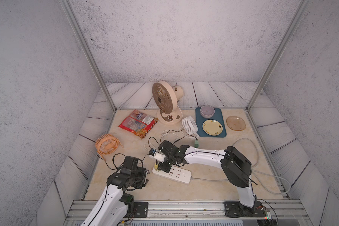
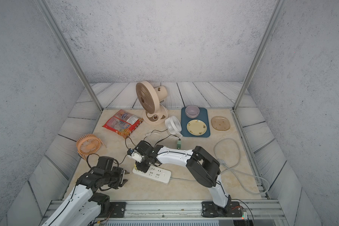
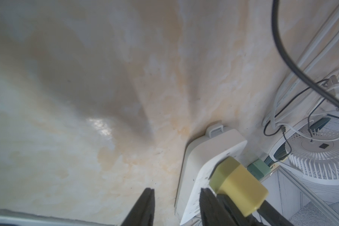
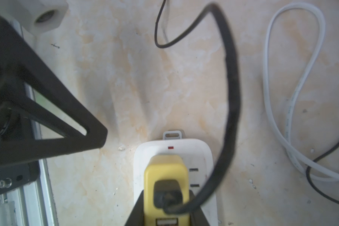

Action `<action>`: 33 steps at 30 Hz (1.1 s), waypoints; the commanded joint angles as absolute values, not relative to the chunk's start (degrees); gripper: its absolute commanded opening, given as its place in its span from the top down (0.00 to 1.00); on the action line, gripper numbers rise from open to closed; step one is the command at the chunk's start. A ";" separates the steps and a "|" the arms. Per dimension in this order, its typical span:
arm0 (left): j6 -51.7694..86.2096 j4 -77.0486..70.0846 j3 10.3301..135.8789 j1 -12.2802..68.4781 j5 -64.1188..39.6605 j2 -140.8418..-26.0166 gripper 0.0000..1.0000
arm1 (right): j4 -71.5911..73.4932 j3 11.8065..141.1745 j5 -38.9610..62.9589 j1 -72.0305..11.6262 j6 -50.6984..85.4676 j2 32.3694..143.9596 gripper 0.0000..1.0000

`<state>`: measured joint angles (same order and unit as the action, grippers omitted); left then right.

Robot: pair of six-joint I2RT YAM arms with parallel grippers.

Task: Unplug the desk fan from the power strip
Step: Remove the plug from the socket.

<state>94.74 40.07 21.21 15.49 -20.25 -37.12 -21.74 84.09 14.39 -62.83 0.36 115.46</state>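
Obs: right jaws closed against both sides of the yellow plug (image 4: 165, 172), which sits in the power strip (image 1: 179, 175). The strip lies flat on the surface (image 1: 164, 190), its plugged end directly under the right jaws. A black cord (image 4: 232, 88) loops off the plug, ahead of them. The left jaws are open and empty, just short of that same end.

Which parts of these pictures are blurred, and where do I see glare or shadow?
In the left wrist view, a bright glare spot sits on the table beside a broad soft shadow, and the yellow plug is slightly soft. In the right wrist view, the black cable arching from that plug is out of focus. Both top views are sharp and evenly lit.
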 commanded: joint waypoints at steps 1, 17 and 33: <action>96.53 39.20 19.68 15.12 -21.24 -34.88 0.57 | -22.76 85.80 15.14 -63.86 0.65 117.28 0.92; 97.09 29.40 15.59 15.29 -24.84 -37.65 0.53 | -22.40 86.96 15.76 -64.24 1.73 118.63 0.95; 100.20 30.76 12.00 15.73 -24.77 -42.56 0.66 | -18.39 84.85 18.21 -65.68 1.10 116.23 1.00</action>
